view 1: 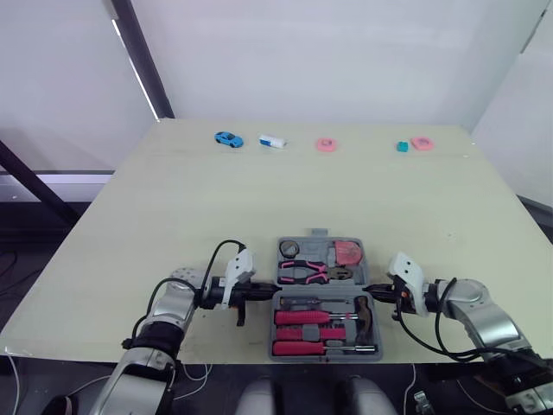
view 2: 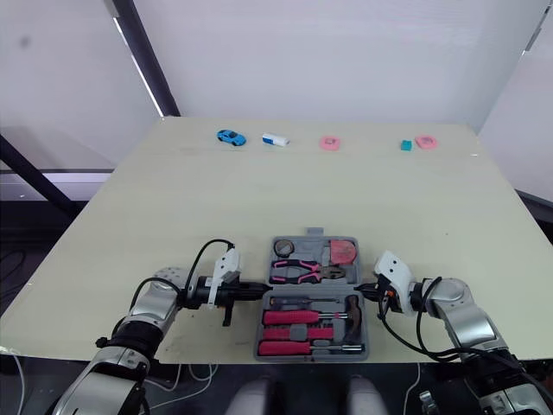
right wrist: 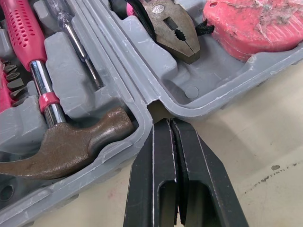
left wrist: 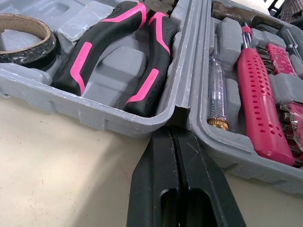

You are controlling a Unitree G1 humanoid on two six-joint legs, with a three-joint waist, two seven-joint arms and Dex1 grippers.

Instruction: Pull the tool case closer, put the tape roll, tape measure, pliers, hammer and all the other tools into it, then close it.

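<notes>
Left gripper (left wrist: 174,135): jaws pressing together, tip touching the left end of the hinge (left wrist: 182,94).
Right gripper (right wrist: 166,124): jaws pressing together, tip touching its right end.
Tool case (left wrist: 94,113): lying open at the near edge of the table (view 1: 173,207), its hinge running crosswise between both grippers.
Closing, likely: folding one half over.

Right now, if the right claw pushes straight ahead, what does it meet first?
The tool case: the shut right claw points into the hinge notch between its halves, seemingly almost touching. The hammer lies just beside that line.

Prob. a robot test lab: bare white walls (view 1: 302,52), plain table (view 1: 173,216) w/ toy car (view 1: 228,138) at far edge.
</notes>
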